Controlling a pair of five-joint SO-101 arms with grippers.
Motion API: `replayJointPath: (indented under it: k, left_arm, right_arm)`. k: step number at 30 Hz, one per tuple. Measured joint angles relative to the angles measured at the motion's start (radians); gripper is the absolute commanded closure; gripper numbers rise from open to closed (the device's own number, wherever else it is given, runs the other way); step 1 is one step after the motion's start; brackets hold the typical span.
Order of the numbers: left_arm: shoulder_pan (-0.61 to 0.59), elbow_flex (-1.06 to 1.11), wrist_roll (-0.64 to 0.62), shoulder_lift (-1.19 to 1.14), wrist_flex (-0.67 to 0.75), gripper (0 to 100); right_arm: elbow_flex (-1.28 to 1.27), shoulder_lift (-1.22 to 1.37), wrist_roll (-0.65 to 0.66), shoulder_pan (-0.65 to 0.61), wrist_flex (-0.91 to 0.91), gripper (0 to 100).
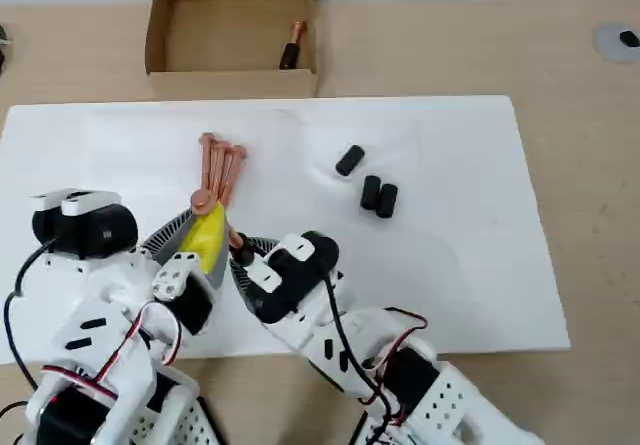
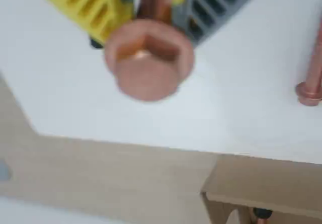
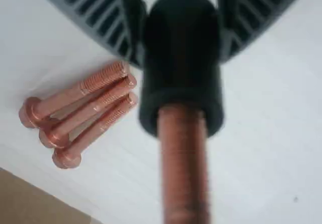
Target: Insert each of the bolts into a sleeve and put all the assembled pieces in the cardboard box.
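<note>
My left gripper (image 1: 200,215) is shut on a copper bolt (image 2: 149,59), gripping the shank just behind the head between its yellow and grey fingers. The bolt's threaded end (image 3: 183,168) sits inside a black sleeve (image 3: 181,58), which my right gripper (image 1: 240,251) is shut on, just above the white mat's near edge. Three loose bolts (image 1: 220,160) lie side by side on the mat (image 1: 450,265). Three loose sleeves (image 1: 371,191) lie right of centre. The cardboard box (image 1: 160,25) beyond the mat holds one assembled piece (image 1: 292,45).
Both arm bodies crowd the near edge of the mat. A wooden tabletop (image 1: 590,165) surrounds the mat. A small round grey fitting (image 1: 618,40) sits at the far right of the table.
</note>
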State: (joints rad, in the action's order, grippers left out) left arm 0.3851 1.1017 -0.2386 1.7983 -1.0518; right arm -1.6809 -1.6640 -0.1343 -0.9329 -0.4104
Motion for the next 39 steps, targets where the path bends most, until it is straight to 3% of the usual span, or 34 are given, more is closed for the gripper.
replayJointPath:
  k: [17,27,39]
  left_arm:
    - [0.032,0.005,0.391,0.000,-0.038,99]
    - [-0.009,-0.095,0.667,-0.002,-0.203,99]
    - [-0.035,-0.141,0.704,-0.003,-0.242,99]
  right_arm:
    - [0.011,0.002,0.000,-0.003,0.000,98.8]
    - [0.012,0.002,0.003,0.018,0.002,98.8]
    - [0.035,0.002,0.005,0.017,0.003,98.8]
